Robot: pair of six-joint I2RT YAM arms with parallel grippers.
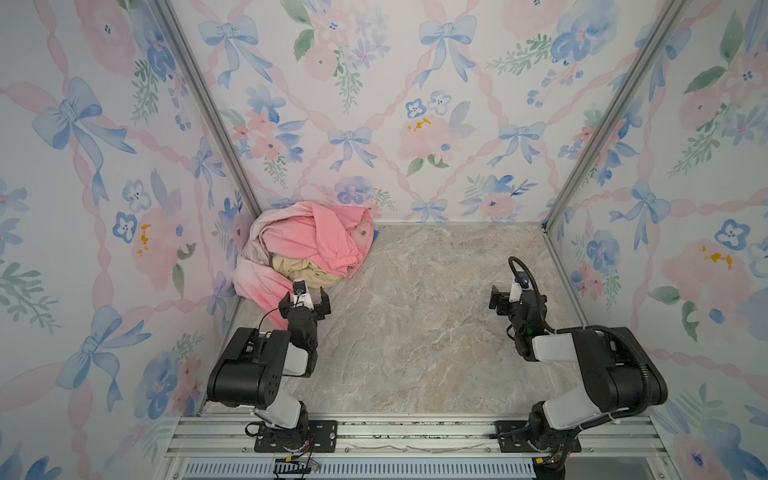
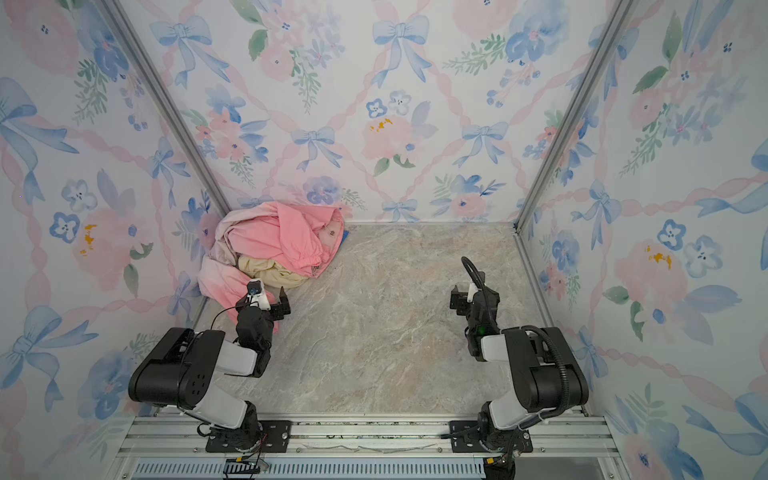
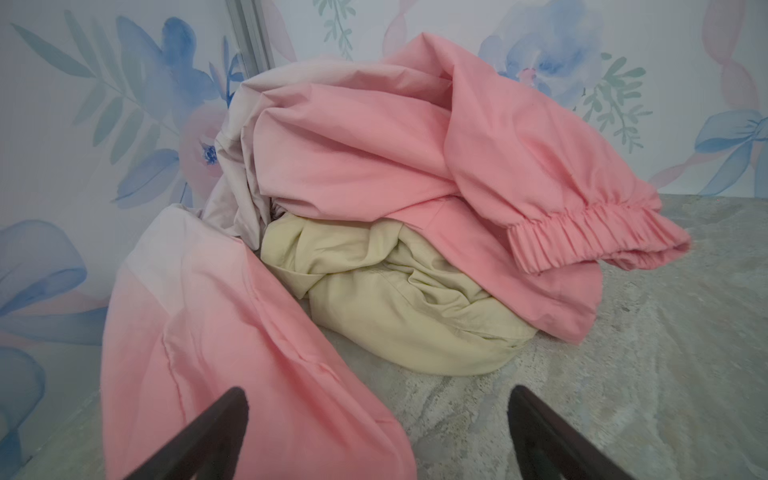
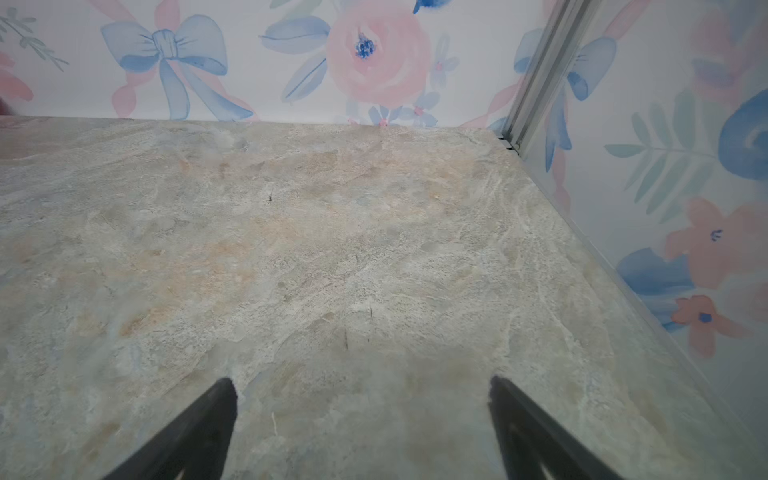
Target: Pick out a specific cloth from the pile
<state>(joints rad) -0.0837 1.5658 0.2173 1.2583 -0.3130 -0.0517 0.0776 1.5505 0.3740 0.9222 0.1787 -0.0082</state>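
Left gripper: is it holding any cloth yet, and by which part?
Nothing is held. The left gripper stands open, short of the cream cloth in the pile; the right gripper is open above the table.

The pile (image 3: 374,145) drapes over the cloth (image 3: 395,316); its front lies exposed.

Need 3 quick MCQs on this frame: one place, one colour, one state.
1. The pile sits on the table at:
A far-left corner
B far-right corner
C centre

2. The cloth half-buried in it is:
A blue
B green
C cream-yellow

3. The left pincer is:
A shut on the cloth
B open, gripping nothing
C shut, empty

Key:
1 A: in both top views it lies where the far and left walls meet.
2 C: pale yellow folds show under pink in the left wrist view.
3 B: its jaws stand wide apart, short of the cloth.
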